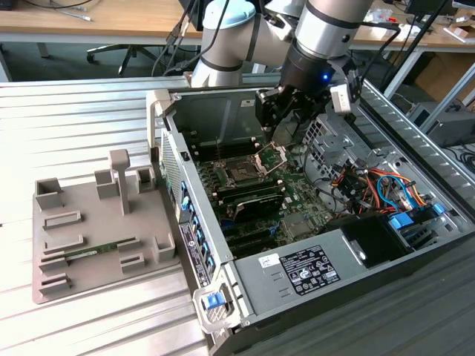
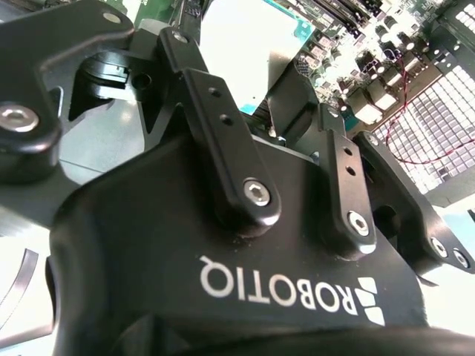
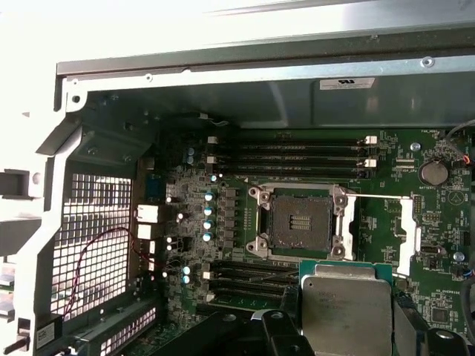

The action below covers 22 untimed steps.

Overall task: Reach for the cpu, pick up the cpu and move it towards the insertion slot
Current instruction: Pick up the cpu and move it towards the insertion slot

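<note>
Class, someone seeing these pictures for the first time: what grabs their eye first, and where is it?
The gripper hangs inside the open computer case, above the motherboard. In the first wrist view it holds the cpu beside the insertion slot, whose bracket is open. A grey tray lies at the exterior view's left.

The exterior view looks down at an angle from off the arm onto the open computer case (image 1: 297, 222), far enough back to take in the whole case, the grey tray (image 1: 96, 230) beside it and the arm above the motherboard (image 1: 256, 185). The first wrist view rides on the arm and faces into the case, close above the motherboard (image 3: 297, 222). The second wrist view sits very near the claw (image 2: 286, 111), looking along its black body toward the board beyond. All 3 views share the motherboard inside the case.
</note>
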{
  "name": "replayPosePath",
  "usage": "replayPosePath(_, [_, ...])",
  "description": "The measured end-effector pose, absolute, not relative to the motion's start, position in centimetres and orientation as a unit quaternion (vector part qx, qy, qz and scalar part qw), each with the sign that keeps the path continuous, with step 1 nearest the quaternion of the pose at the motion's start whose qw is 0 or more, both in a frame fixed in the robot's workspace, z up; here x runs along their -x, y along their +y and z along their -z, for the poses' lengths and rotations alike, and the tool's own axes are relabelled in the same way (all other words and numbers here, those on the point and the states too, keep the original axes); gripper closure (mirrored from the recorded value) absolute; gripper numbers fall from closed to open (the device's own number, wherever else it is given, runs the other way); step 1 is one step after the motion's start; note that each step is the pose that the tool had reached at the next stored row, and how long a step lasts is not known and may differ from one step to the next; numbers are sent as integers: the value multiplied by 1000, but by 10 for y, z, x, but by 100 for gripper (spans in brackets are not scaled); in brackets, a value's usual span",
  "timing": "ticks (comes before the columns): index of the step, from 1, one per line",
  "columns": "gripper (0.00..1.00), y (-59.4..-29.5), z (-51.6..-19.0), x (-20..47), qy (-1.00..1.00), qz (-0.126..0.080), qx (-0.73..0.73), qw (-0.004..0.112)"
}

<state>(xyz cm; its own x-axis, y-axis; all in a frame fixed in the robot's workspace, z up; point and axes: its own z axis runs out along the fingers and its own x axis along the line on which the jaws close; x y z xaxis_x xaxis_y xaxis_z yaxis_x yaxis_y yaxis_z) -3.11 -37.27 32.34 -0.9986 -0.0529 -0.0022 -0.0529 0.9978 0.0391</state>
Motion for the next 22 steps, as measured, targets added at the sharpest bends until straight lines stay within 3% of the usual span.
replayPosePath(22, [45,-359,-320,27,1000,-11,27,0])
